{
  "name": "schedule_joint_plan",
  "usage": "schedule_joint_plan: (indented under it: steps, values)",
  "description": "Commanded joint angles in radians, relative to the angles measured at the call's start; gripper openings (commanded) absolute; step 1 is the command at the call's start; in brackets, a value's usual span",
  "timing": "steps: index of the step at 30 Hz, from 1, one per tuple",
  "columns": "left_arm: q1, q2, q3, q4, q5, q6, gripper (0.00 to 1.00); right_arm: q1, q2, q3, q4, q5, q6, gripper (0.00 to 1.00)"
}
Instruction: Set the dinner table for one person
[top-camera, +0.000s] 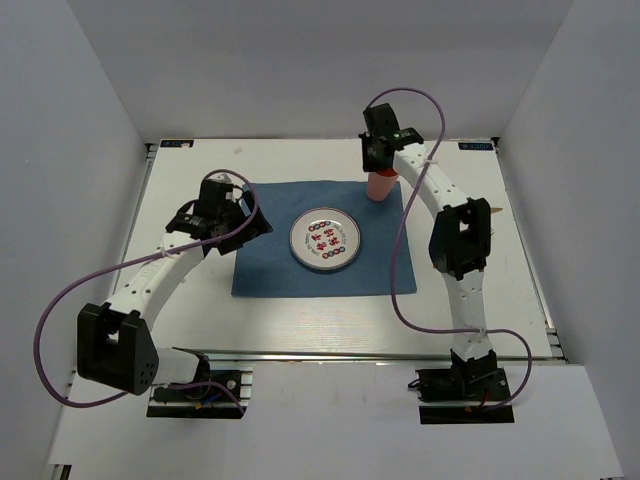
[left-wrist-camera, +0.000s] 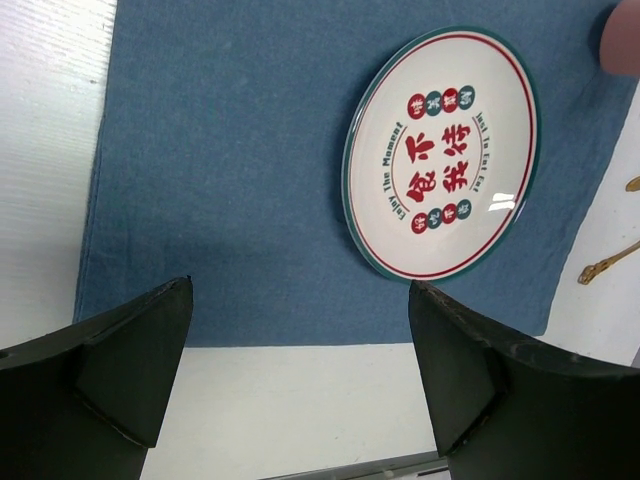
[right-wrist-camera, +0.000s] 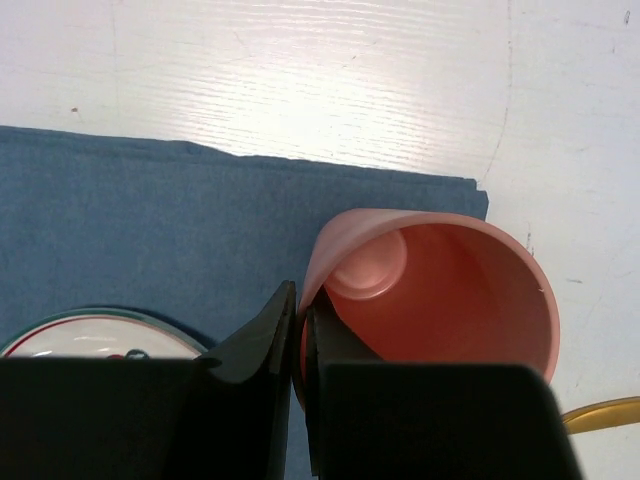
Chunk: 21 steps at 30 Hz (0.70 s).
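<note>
Cup (right-wrist-camera: 440, 300): pink, mouth upward, at the cloth (top-camera: 270, 270) corner beyond and right of the plate (top-camera: 325, 241).
Right end effector (right-wrist-camera: 300, 335): pinched on the cup's wall, one finger inside.
Left end effector (left-wrist-camera: 300, 350): spread, nothing held, left of the plate.
Table (top-camera: 330, 325): cloth carried, plate centred on it.
Nearer arm: right; release is judged next.

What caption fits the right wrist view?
Right claw pinches the pink cup by its rim at a corner of the blue cloth.
</note>
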Motion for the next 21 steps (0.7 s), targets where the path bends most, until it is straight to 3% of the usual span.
schedule_joint_plan:
  steps: [1,6,12,15,16,19,20,21]
  values:
    - [0.004,-0.014,-0.009,0.014,0.007,0.021,0.98,0.005,0.043,0.085,-0.057,0.053,-0.032,0.00]
    - [0.004,-0.013,-0.014,0.019,0.010,0.025,0.98,0.020,0.023,0.039,-0.050,0.105,-0.011,0.00]
    - [0.004,-0.004,-0.022,0.025,0.024,0.026,0.98,0.014,0.015,-0.014,-0.018,0.060,-0.012,0.00]
    - [0.004,-0.007,-0.023,0.028,0.024,0.025,0.98,0.014,0.021,-0.022,0.001,0.024,-0.017,0.15]
    - [0.004,-0.008,-0.023,0.028,0.024,0.025,0.98,0.013,0.024,-0.019,0.004,0.001,-0.015,0.27]
    - [0.004,-0.013,-0.022,0.025,0.023,0.028,0.98,0.014,0.021,-0.005,0.021,-0.025,-0.008,0.54]
    - [0.004,-0.014,-0.022,0.025,0.021,0.029,0.98,0.014,0.008,-0.004,0.028,-0.032,-0.001,0.59]
    - [0.004,-0.017,-0.025,0.024,0.020,0.028,0.98,0.008,0.001,0.011,0.036,-0.038,0.005,0.70]
